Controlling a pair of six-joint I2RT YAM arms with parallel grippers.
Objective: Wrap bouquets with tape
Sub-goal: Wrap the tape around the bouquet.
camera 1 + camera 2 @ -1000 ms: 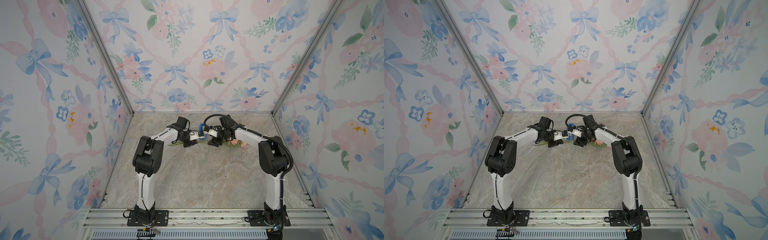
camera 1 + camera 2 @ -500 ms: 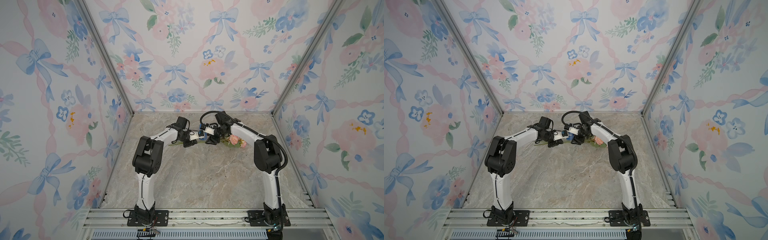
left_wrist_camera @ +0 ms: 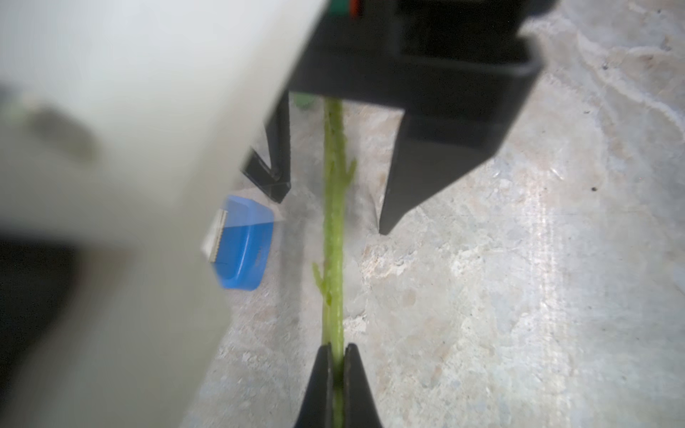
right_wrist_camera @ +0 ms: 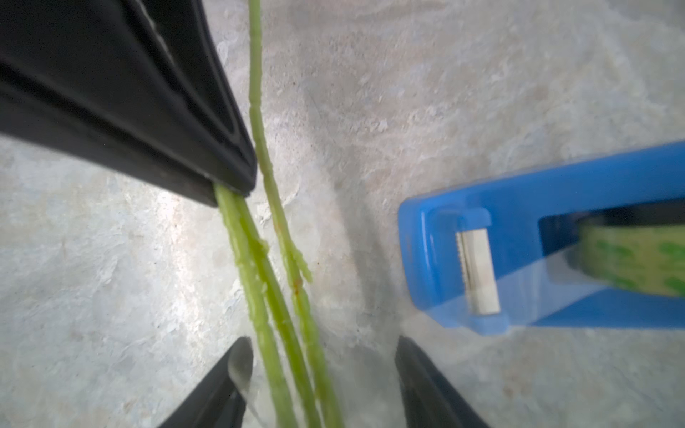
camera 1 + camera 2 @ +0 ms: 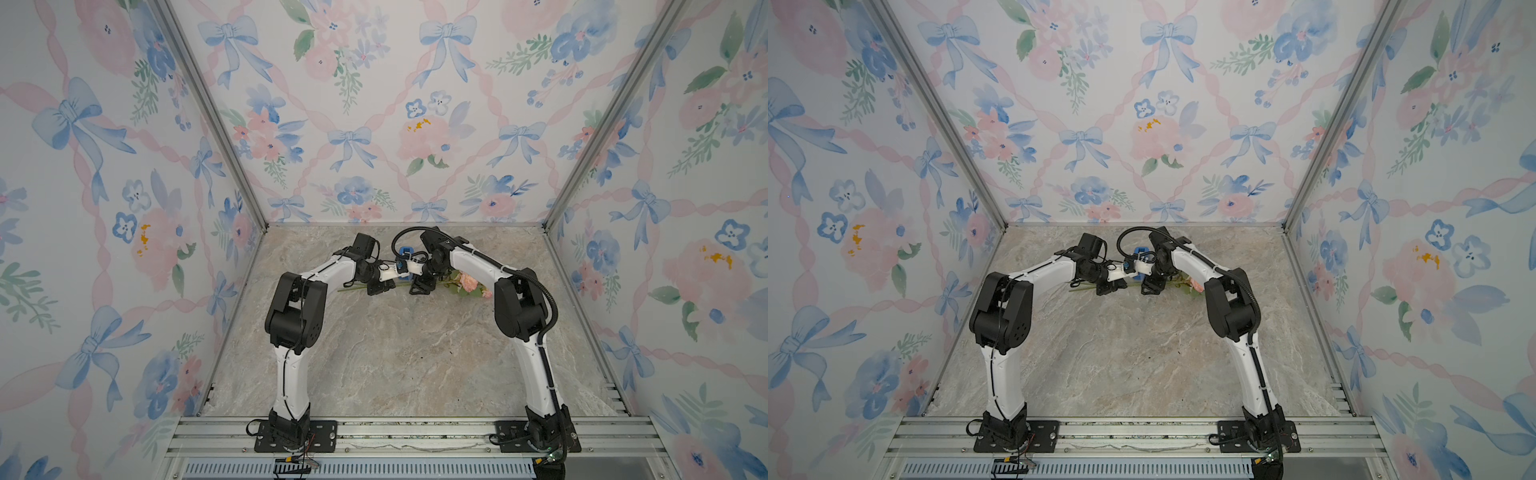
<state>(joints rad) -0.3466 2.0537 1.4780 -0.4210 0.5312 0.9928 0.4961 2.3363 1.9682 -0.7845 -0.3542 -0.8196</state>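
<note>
Your left gripper (image 3: 336,350) pinches the bouquet stems (image 4: 259,296); your right gripper (image 4: 322,342) straddles them with jaws parted, not clamping. The blooms (image 5: 469,282) lie on the marble table (image 5: 395,353), half behind the right arm (image 5: 478,262). The blue tape dispenser (image 4: 519,207) sits beside the stems, largely hidden in both top views.

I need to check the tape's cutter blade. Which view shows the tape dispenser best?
Right wrist: the tape dispenser is close, blade and roll clear. Left wrist shows it blurred, partly behind an arm. Both top views show only a blue speck.
</note>
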